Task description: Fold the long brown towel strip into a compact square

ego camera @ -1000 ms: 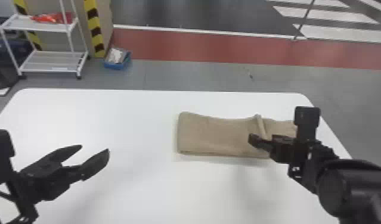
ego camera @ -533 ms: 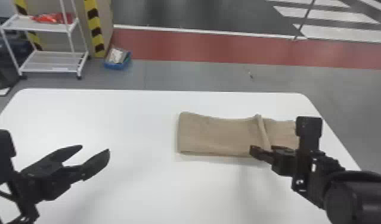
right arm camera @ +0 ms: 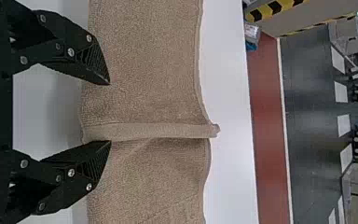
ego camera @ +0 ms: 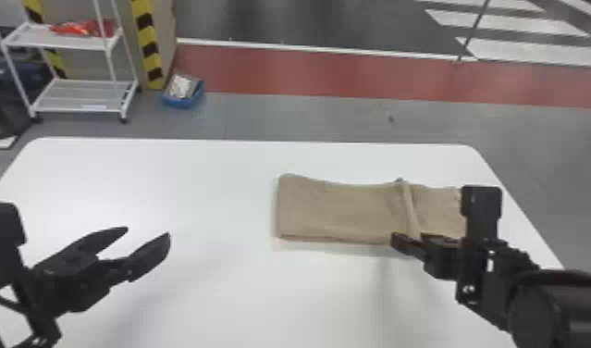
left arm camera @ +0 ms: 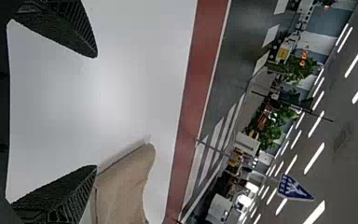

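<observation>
The right fingers (right arm camera: 81,58) are standing parted and are gripping nothing, their tips pointing forward at the near long edge of the towel (ego camera: 345,208). The towel is lying on the right half of the worktop (ego camera: 243,305), its long axis running left to right, so the right fingers are meeting it crosswise. Its raised ridge (right arm camera: 149,130) is running away from the robot, between the lines of the two fingertips and right beside the right-hand one. The coming move is probably turning on that: closing here would be taking the ridge from the near edge.

Farther out, the left fingers (ego camera: 148,259) are also standing apart with nothing between them, well left of the towel's left end. The right arm (ego camera: 488,268) is clearly the nearer.

In the head view the right arm is hiding part of the towel's right end and the near end of the ridge. The right wrist view is cutting the towel off at both ends, and the left wrist view is catching just its left end. Whether the right fingertips are touching the cloth or hovering just over it, I cannot tell; nor how many layers are lying under the ridge.
</observation>
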